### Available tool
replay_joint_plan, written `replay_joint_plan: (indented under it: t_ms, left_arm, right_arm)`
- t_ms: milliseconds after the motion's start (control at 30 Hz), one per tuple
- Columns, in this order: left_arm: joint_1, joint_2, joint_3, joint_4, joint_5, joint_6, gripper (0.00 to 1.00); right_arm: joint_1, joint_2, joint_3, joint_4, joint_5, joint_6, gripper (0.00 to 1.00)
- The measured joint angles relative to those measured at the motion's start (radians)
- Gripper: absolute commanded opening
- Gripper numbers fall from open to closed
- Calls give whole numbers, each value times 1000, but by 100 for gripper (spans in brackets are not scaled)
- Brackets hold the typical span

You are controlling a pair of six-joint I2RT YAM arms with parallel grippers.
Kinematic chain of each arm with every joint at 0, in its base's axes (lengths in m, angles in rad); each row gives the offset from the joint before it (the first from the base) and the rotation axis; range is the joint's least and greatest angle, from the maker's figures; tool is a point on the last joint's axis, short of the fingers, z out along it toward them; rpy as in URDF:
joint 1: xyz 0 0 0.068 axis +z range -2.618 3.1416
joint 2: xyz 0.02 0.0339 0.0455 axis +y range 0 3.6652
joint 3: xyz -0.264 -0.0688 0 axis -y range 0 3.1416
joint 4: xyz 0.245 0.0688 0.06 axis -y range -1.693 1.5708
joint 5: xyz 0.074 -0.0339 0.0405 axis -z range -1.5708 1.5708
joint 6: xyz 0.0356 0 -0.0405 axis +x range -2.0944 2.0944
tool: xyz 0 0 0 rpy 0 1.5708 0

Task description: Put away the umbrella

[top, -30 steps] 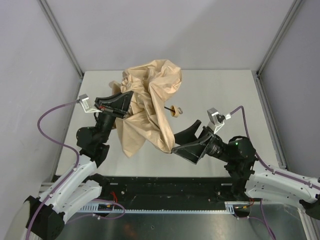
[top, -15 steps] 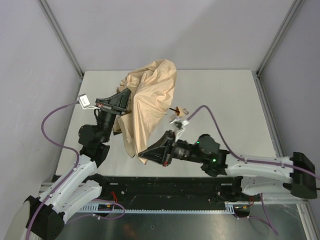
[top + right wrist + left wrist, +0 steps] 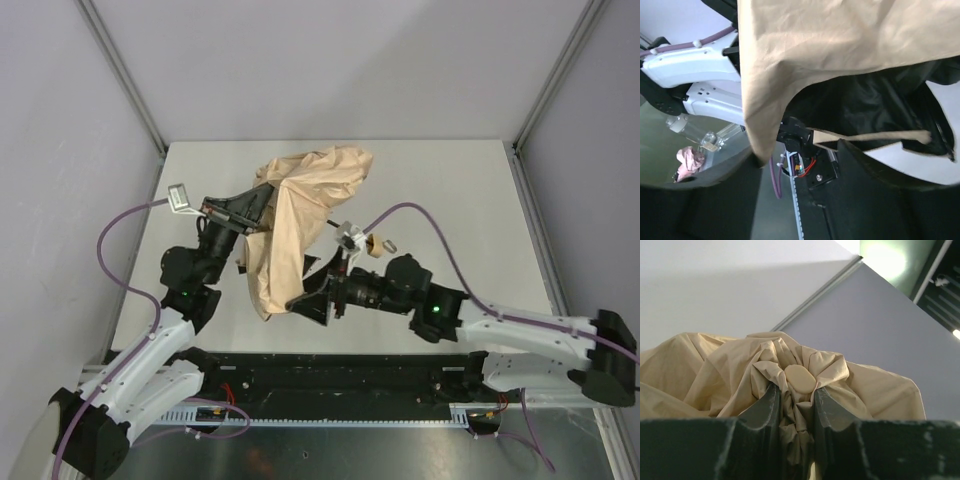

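Observation:
The umbrella (image 3: 305,205) is a crumpled tan canopy held above the white table (image 3: 450,185), its black lining showing from below (image 3: 865,107). Its light wooden handle (image 3: 378,245) sticks out to the right on a thin black shaft. My left gripper (image 3: 262,207) is shut on the bunched fabric just below the round canopy cap (image 3: 799,378), fingers (image 3: 765,405) pressed in from both sides. My right gripper (image 3: 303,290) sits under the canopy's lower edge, jaws open. A hanging fabric corner (image 3: 757,145) dangles beside its left finger; a tan strap (image 3: 875,137) crosses above the right finger.
A black rail (image 3: 330,375) runs along the near table edge between the arm bases. Metal frame posts (image 3: 120,75) and grey walls close in the back and sides. A purple cable (image 3: 125,225) loops off the left wrist. A clear bottle (image 3: 690,131) and pink cloth (image 3: 689,162) lie below table level.
My right arm swung left from the table's right side to under the canopy, shut briefly and opened again. The canopy was drawn into a narrower bundle. The left gripper kept its hold.

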Motion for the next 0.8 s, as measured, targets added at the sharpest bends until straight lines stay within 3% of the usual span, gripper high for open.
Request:
replay_joint_plan:
  t_ms: [100,200,333,533,633,800]
  left_arm:
    - [0,3,-2,31,52,18,0]
    - [1,4,-2,58,102,48,0]
    - [6,2,-3,90,172,99,0]
    - [17,-31,-31,137,282,169,0]
    - [19,-53,-43,155,347,204,0]
    - [19,-119,-85,174,429,256,0]
  right_arm:
    - [3,-121,3,-121,37,-33,84]
    - [3,-263,10,-261,101,-69,90]
    - [-17,-415,19,-432,182,-104,94]
    - [-175,-551,19,-635,250,-105,96]
    - [-264,-567,19,-667,217,-64,98]
    - [-421,-543,20,-595,18,71,98]
